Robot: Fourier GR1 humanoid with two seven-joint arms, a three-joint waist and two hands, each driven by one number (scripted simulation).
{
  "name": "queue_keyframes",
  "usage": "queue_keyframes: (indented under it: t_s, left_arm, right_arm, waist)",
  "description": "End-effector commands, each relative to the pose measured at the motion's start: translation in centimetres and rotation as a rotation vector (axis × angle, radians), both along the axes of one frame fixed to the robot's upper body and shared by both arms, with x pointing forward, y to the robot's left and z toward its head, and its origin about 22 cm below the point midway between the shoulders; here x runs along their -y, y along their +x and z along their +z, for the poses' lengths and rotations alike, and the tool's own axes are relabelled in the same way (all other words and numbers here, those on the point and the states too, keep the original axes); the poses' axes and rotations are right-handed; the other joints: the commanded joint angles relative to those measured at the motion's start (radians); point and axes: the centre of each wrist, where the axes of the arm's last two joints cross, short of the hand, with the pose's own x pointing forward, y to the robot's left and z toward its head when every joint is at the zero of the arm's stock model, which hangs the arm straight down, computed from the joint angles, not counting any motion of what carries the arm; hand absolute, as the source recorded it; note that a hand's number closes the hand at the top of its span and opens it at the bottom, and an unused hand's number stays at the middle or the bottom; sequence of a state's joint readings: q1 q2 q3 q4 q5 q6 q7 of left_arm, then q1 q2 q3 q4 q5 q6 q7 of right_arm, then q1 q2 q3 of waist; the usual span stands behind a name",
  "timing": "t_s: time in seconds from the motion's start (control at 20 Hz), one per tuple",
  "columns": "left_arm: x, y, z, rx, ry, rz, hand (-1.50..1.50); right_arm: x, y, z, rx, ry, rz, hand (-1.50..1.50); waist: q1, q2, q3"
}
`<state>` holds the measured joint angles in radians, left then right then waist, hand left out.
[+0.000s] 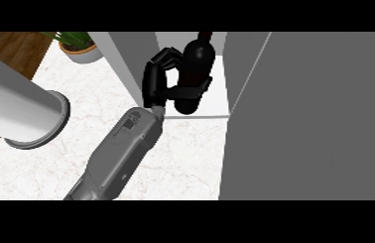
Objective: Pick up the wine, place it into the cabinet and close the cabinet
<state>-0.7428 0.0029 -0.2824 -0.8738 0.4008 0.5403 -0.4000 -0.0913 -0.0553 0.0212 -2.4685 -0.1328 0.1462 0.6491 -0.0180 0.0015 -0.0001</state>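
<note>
Left hand (162,83) curled round the wine bottle (194,63), inside the cabinet (242,73).
I judge it heavy, slick, breakable glass; my mid-body grip suits it.

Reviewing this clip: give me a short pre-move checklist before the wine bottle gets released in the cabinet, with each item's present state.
1. Left robot hand curled around the wine bottle: ok.
2. Bottle inside the cabinet opening, above its white shelf: ok.
3. Bottle base resting on the shelf: cannot tell.
4. Cabinet door open, clear of the bottle: ok.
5. Right robot hand ready to close the door: cannot tell, not in view.
6. Grey cylinder and potted plant stand apart from the forearm: ok.
</note>
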Motion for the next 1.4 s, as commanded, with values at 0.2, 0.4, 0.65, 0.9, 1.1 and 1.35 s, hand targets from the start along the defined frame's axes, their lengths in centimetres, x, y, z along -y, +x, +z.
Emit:
queue_keyframes:
  t_s: [0.2,0.4,0.65,0.9,1.1,1.35]
  left_arm:
    - [0.2,2.4,0.4,-0.027,0.036,0.023,1.50]
    - [-1.1,2.8,-1.7,0.018,0.064,0.064,1.50]
    - [-1.3,4.6,0.2,0.086,0.098,0.104,1.50]
    - [-0.7,5.2,0.3,0.086,0.108,0.150,1.50]
    - [-1.0,5.0,-0.2,0.050,0.061,0.131,1.50]
    - [-1.1,6.0,1.0,0.008,-0.054,0.161,1.50]
  right_arm:
    - [0.5,-0.8,0.0,0.025,0.061,0.046,-1.50]
    - [0.7,-1.7,-0.1,0.018,0.048,0.079,-1.50]
    - [0.1,-2.3,0.7,0.027,0.037,0.088,-1.50]
    - [0.3,-0.9,-0.3,0.027,0.040,0.101,-1.50]
    - [-0.6,-2.7,0.3,0.034,0.055,0.100,-1.50]
    - [-0.3,-2.0,-0.8,0.021,0.064,0.101,-1.50]
  waist:
    - [-0.002,0.001,0.000]
    - [-0.016,0.005,0.000]
    - [-0.016,0.006,0.000]
    - [-0.036,0.014,0.000]
    - [-0.028,0.007,-0.001]
    - [-0.041,0.015,0.000]
